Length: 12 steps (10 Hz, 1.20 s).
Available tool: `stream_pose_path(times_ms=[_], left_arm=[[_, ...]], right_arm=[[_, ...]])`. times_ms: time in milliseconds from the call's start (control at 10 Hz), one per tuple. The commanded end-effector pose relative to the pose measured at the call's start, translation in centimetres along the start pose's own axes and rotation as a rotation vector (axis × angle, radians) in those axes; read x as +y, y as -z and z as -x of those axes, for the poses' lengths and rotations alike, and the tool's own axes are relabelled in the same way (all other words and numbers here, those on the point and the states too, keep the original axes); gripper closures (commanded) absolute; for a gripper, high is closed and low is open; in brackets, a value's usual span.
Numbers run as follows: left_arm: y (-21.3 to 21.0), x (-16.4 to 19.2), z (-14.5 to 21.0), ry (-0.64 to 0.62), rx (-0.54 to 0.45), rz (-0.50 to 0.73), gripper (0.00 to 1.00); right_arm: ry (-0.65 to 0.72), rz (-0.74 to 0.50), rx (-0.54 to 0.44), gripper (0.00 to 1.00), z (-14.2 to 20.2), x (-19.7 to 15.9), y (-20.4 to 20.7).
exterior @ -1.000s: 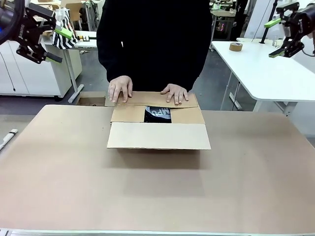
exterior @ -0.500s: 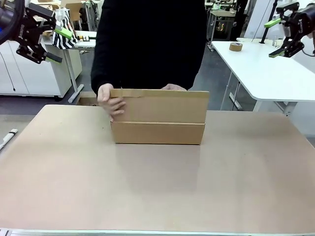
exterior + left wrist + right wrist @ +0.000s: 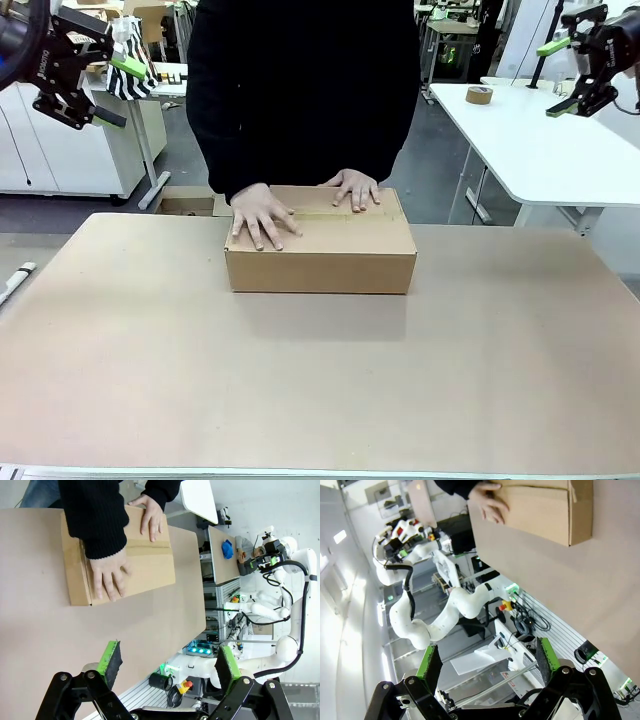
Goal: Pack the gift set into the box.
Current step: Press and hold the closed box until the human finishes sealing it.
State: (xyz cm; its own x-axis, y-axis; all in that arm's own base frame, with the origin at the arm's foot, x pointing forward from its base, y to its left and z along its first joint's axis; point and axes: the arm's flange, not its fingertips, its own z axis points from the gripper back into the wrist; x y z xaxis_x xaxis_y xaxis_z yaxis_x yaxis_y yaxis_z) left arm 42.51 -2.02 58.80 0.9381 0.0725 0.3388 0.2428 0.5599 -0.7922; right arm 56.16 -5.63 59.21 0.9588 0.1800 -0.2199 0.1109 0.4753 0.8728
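Observation:
The box [image 3: 320, 255] stands closed at the far middle of the table, its top flaps folded flat. A person in a black top presses both hands [image 3: 262, 215] on its lid. The gift set is hidden inside the box. In the left wrist view the box [image 3: 145, 570] lies sideways with the person's hands on it, and the right wrist view catches its corner [image 3: 555, 510]. My left gripper [image 3: 85, 65] hangs open, high at the far left, holding nothing. My right gripper [image 3: 578, 60] hangs open, high at the far right, also with nothing in it.
The brown tabletop [image 3: 320, 380] stretches wide in front of the box. A white side table [image 3: 540, 140] with a roll of tape [image 3: 479, 95] stands at the right. A white strip [image 3: 15, 280] lies at the table's left edge.
The person folded the near flap up and over and shut the box, covering the grey item inside; both hands now rest on the lid. Neither arm moved.

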Motion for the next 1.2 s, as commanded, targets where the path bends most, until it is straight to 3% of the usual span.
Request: stream_pose_path(times_ms=[0, 1100], left_arm=[[-0.30, -0.22, 0.03, -0.010, 0.010, -0.004, 0.00], [-0.30, -0.22, 0.03, -0.010, 0.010, -0.004, 0.00]], right_arm=[[0.003, 0.014, -0.013, 0.00, 0.03, 0.05, 0.14], [0.003, 0.014, -0.013, 0.00, 0.03, 0.05, 0.14]])
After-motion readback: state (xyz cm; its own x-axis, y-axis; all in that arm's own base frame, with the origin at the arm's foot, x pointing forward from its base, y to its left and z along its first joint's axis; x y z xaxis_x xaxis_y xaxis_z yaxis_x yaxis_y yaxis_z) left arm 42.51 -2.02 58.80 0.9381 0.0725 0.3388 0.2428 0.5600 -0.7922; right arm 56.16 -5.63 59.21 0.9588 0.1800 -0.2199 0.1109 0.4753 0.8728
